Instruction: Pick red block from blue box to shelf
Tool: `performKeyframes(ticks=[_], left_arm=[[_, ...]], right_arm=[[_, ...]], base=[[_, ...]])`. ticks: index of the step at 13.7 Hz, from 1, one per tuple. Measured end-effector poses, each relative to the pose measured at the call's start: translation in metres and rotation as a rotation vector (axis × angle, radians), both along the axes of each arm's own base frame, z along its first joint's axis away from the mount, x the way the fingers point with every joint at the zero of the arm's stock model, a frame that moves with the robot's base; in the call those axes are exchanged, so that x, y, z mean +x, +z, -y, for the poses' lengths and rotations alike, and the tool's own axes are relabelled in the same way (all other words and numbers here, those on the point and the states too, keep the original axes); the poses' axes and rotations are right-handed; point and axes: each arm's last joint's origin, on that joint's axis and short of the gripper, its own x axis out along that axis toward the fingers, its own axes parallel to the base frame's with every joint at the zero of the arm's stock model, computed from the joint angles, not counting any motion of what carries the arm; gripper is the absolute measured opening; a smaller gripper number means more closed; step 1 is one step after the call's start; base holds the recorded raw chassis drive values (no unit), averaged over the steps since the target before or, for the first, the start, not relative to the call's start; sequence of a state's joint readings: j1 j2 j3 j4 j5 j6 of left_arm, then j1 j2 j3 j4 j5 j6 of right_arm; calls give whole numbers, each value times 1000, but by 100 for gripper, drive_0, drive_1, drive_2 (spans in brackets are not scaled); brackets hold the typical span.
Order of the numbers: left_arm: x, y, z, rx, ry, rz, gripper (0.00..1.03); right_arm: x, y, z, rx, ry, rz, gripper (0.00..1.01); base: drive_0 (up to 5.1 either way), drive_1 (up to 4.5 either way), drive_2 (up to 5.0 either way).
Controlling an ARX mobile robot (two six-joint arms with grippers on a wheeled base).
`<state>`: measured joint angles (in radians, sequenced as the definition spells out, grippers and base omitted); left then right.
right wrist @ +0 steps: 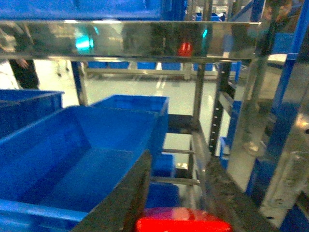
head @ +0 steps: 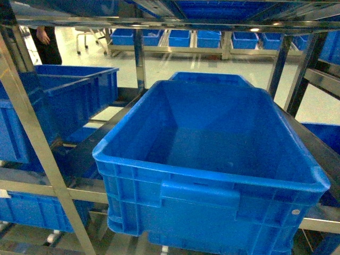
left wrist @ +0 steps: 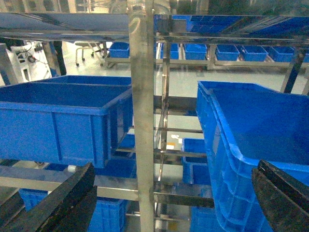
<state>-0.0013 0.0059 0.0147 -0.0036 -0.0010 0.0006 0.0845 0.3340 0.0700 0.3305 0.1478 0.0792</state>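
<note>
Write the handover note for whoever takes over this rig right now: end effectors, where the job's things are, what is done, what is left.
Right end effector: shut on the red block, which sits between its dark fingers.
Left end effector: open, holding nothing, fingers spread wide in front of the shelf.
Shelf: directly ahead; a large blue crate sits on the tier in front, with no contents showing.
Turquoise source box: not in any view.
Done: the block is picked up and carried to the shelf.
Left: set the block on the shelf, release, withdraw.
</note>
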Motion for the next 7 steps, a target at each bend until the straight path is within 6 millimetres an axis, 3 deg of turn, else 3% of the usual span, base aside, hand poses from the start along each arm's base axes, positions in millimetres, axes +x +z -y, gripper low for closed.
performKeyframes(ticks=[2, 5, 7], left_arm=[[0, 0, 0, 0, 0, 0, 98], [0, 0, 0, 0, 0, 0, 98], [0, 0, 0, 0, 0, 0, 98]], right_arm=[[2, 2, 2, -10, 101, -274, 28], [3, -5, -4, 22, 168, -371, 28], [20, -3, -15, 77, 263, -413, 28]], base=[[0, 0, 0], [0, 0, 0], [0, 0, 0]])
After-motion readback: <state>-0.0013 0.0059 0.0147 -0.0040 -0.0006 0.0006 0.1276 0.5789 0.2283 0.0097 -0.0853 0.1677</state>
